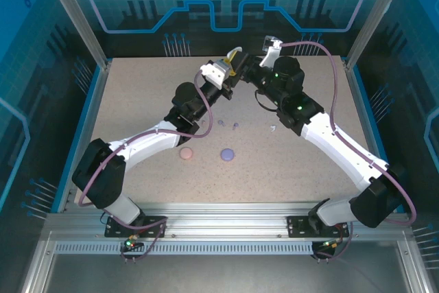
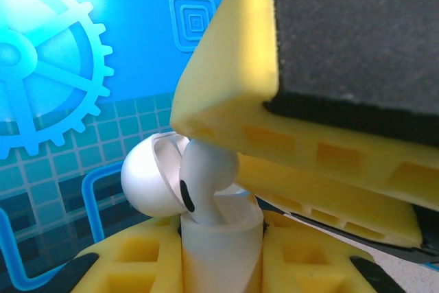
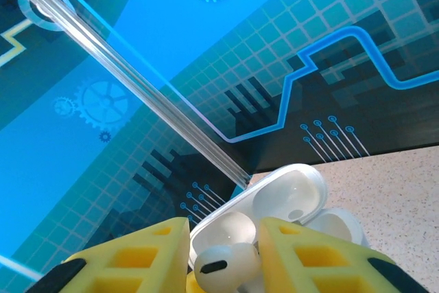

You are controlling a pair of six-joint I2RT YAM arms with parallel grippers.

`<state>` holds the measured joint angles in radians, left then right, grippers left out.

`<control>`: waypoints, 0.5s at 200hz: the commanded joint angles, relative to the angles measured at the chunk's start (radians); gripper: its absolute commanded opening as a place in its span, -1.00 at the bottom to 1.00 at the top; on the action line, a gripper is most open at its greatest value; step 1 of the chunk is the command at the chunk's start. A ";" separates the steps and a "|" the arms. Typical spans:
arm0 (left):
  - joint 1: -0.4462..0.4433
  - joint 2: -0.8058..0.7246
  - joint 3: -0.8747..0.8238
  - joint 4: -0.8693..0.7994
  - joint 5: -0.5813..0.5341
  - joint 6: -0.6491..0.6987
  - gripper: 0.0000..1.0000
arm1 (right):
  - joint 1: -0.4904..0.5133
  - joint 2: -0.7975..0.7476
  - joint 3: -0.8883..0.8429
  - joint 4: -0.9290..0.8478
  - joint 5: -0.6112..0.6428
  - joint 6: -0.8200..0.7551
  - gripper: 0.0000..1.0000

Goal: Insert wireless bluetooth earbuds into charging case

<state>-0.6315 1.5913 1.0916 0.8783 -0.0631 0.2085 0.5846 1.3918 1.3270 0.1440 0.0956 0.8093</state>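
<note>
Left fingers: pressed onto the white case, one yellow finger on each side of its body, at the bottom middle of the left wrist view.
White case: held upright above the bench, near the upper middle of the top view; its lid is swung open and tilted back.
Right fingers: they stand close on either side of the white earbud. I cannot tell whether they pinch it or stand just clear of it.
White earbud: at the mouth of the white case, stem down inside the opening, rounded head above the rim. In the left wrist view one yellow finger of the right arm touches the head from the upper right.
Arms: the left arm and the right arm reach in from the lower corners of the top view and meet at the upper middle.
Pink case: lies on the bench at the middle of the top view, below the meeting point.
Purple case: lies just right of the pink case, apart from it.
Purple earbuds: two small pieces on the bench, above the purple case, near each other but apart.
Loose white earbud: on the bench right of the purple earbuds, beside the right arm; too small to tell how it lies.
</note>
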 commanded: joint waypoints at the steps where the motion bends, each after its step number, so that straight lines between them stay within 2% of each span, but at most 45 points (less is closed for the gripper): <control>1: -0.017 -0.017 0.044 0.102 0.031 -0.012 -1.00 | 0.012 0.007 0.017 -0.098 0.049 0.034 -0.32; 58: -0.019 -0.019 0.042 0.100 0.030 -0.012 -1.00 | 0.008 0.017 0.043 -0.133 0.066 0.052 -0.24; 100: -0.018 -0.017 0.030 0.098 0.009 -0.006 -1.00 | -0.005 -0.029 0.096 -0.162 0.012 0.029 0.22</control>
<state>-0.6376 1.5913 1.0916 0.8768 -0.0628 0.2085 0.5838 1.3918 1.3796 0.0589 0.1253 0.8463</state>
